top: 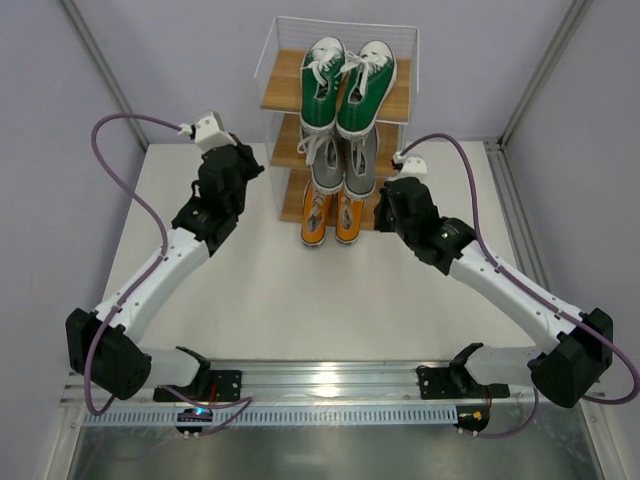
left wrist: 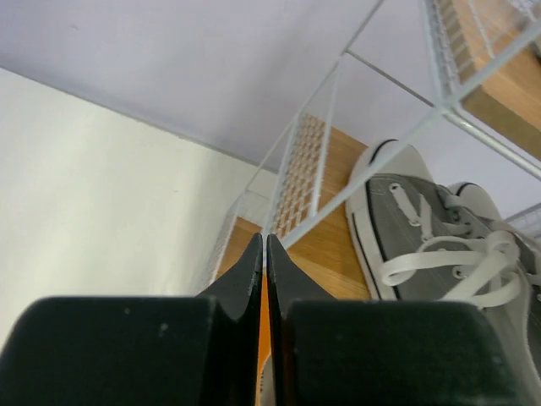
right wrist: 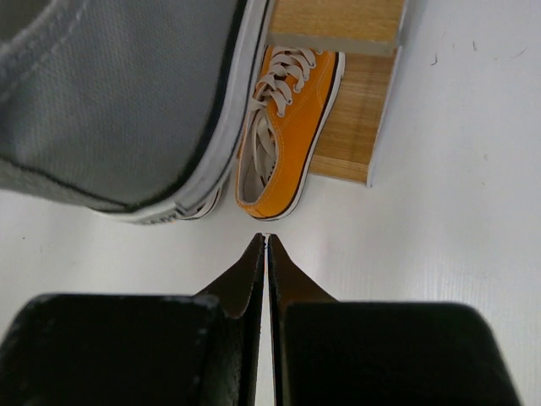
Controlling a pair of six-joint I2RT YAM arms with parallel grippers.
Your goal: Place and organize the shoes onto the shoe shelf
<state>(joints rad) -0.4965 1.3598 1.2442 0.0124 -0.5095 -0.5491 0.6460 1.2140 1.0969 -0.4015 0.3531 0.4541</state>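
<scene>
The shoe shelf (top: 285, 95) stands at the back middle of the table. The green pair (top: 348, 84) lies on its top board, the grey pair (top: 345, 163) on the middle board, the orange pair (top: 333, 215) on the bottom board with heels over the front edge. My left gripper (top: 243, 165) is shut and empty beside the shelf's left side; its view (left wrist: 264, 241) shows the wire frame (left wrist: 385, 148) and a grey shoe (left wrist: 448, 233). My right gripper (top: 390, 205) is shut and empty just right of the orange pair; its view (right wrist: 266, 240) shows an orange shoe (right wrist: 292, 127) and a grey shoe's sole (right wrist: 127, 93).
The white table (top: 300, 300) runs from the shelf to the arms' rail (top: 330, 385) at the near edge. Grey walls close in the back and both sides. Cables loop off both wrists.
</scene>
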